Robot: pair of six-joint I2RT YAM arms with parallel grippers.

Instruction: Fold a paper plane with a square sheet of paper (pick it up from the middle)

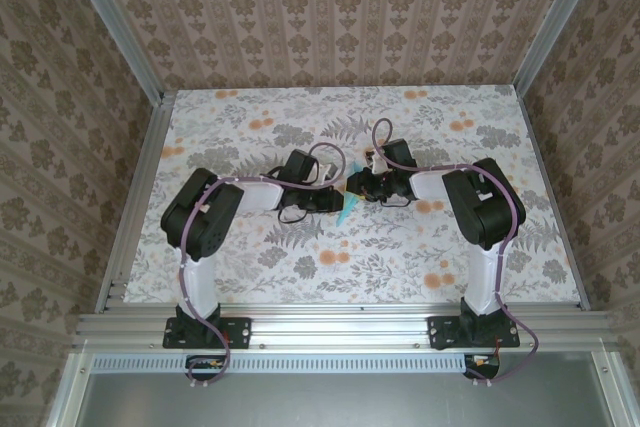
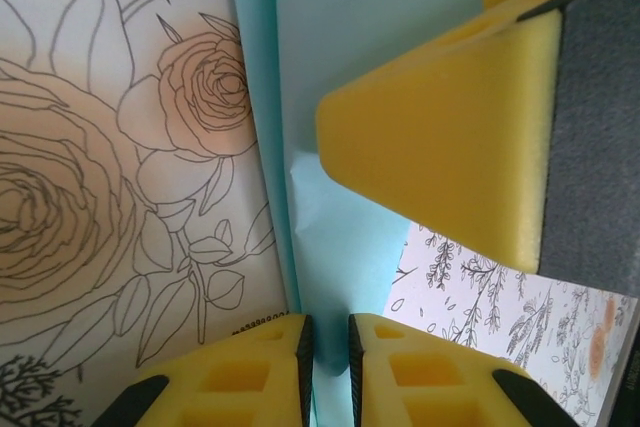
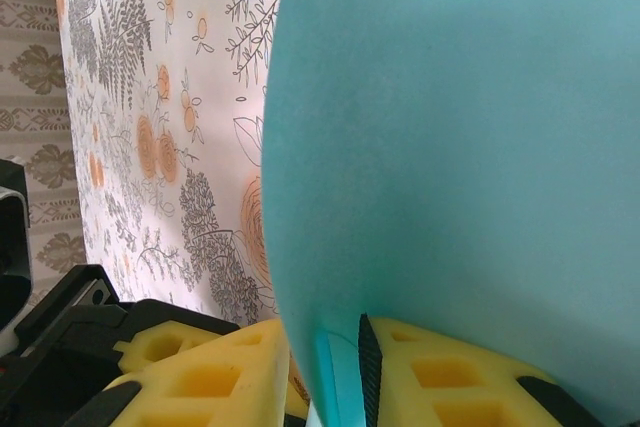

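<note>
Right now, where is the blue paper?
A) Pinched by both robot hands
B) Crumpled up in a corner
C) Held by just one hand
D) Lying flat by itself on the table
C: the blue paper is held in the left hand only, the right wrist camera showing that hand's yellow pads part open around it.

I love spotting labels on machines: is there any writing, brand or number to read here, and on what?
One line of tiny print on the floral tabletop, beside the turquoise paper: too small and blurred to read.
No other words, numbers or signs can be read.
</note>
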